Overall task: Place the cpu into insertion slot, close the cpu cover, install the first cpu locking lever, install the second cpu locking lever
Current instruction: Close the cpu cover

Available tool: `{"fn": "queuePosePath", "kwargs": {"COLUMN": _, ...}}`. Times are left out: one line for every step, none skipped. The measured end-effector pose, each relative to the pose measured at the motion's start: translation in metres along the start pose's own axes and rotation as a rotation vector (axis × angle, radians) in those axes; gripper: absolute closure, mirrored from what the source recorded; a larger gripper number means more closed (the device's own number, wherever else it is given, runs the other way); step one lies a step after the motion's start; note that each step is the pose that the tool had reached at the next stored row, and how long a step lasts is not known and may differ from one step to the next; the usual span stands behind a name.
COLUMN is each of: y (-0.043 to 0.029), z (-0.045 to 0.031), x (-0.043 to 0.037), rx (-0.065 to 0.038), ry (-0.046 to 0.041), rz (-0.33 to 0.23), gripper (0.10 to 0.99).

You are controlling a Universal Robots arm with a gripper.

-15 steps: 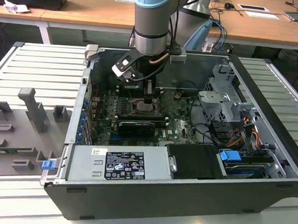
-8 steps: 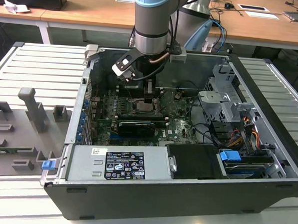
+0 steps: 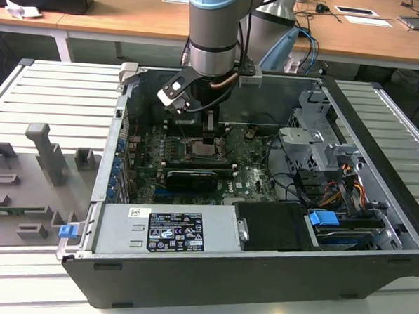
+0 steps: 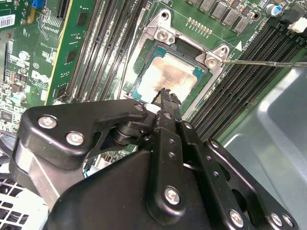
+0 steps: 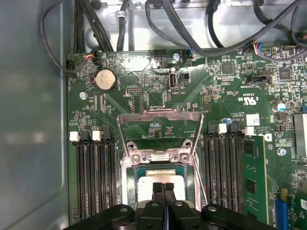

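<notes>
The cpu point(image 5: 147, 177), a pale silvery square, lies flat in the insertion slot point(image 5: 129, 184) on the green board; it also shows in the second wrist view as cpu point(image 4: 170, 74) inside the slot's silver rim point(image 4: 139, 60). The cpu cover point(image 5: 159, 115) stands open, swung back on its hinge beyond the slot. My gripper point(image 5: 163, 186) is shut with nothing between its fingers, its tips point(image 4: 165, 93) right over the cpu's near edge. A thin wire locking lever point(image 4: 261, 62) sticks out beside the slot. From outside, the gripper point(image 3: 209, 132) hangs just above the slot point(image 3: 204, 151).
Long black memory slots point(image 5: 93, 177) flank the socket on both sides. A black graphics card point(image 3: 191, 177) lies in front of it. Drive cage point(image 3: 322, 145), cables and the power supply point(image 3: 167, 229) fill the case. Grey fixtures point(image 3: 51, 152) stand on the table at the exterior view's left.
</notes>
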State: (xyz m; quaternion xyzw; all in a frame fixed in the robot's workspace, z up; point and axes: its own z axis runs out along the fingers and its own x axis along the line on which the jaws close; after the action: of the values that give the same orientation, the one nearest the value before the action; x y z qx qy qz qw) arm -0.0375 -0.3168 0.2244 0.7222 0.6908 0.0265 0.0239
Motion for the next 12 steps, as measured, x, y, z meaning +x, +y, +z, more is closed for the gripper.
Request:
{"fn": "queuePosePath", "kwargs": {"y": 0.0000, "z": -0.0001, "x": 0.0000, "rx": 0.000, "ry": 0.0000, "rz": 0.000, "gripper": 0.980}}
{"fn": "queuePosePath", "kwargs": {"y": 0.0000, "z": -0.0003, "x": 0.0000, "rx": 0.000, "ry": -0.0001, "rz": 0.000, "gripper": 0.980}}
{"fn": "queuePosePath", "kwargs": {"y": 0.0000, "z": -0.0004, "x": 0.0000, "rx": 0.000, "ry": -0.0001, "rz": 0.000, "gripper": 0.980}}
{"fn": "queuePosePath", "kwargs": {"y": 0.0000, "z": -0.0005, "x": 0.0000, "rx": 0.000, "ry": 0.0000, "rz": 0.000, "gripper": 0.980}}
{"fn": "queuePosePath", "kwargs": {"y": 0.0000, "z": -0.0005, "x": 0.0000, "rx": 0.000, "ry": 0.0000, "rz": 0.000, "gripper": 0.980}}
{"fn": "queuePosePath", "kwargs": {"y": 0.0001, "z": -0.0006, "x": 0.0000, "rx": 0.000, "ry": 0.0000, "rz": 0.000, "gripper": 0.980}}
{"fn": "queuePosePath", "kwargs": {"y": 0.0001, "z": -0.0007, "x": 0.0000, "rx": 0.000, "ry": 0.0000, "rz": 0.000, "gripper": 0.980}}
{"fn": "queuePosePath", "kwargs": {"y": 0.0001, "z": -0.0007, "x": 0.0000, "rx": 0.000, "ry": 0.0000, "rz": 0.000, "gripper": 0.980}}
{"fn": "queuePosePath", "kwargs": {"y": 0.0001, "z": -0.0010, "x": 0.0000, "rx": 0.000, "ry": 0.0000, "rz": 0.000, "gripper": 0.980}}
{"fn": "queuePosePath", "kwargs": {"y": 0.0001, "z": -0.0012, "x": 0.0000, "rx": 0.000, "ry": 0.0001, "rz": 0.000, "gripper": 0.980}}
{"fn": "queuePosePath", "kwargs": {"y": 0.0001, "z": -0.0015, "x": 0.0000, "rx": 0.000, "ry": 0.0003, "rz": 0.000, "gripper": 0.980}}
{"fn": "queuePosePath", "kwargs": {"y": 0.0001, "z": -0.0020, "x": 0.0000, "rx": 0.000, "ry": 0.0005, "rz": 0.000, "gripper": 0.980}}
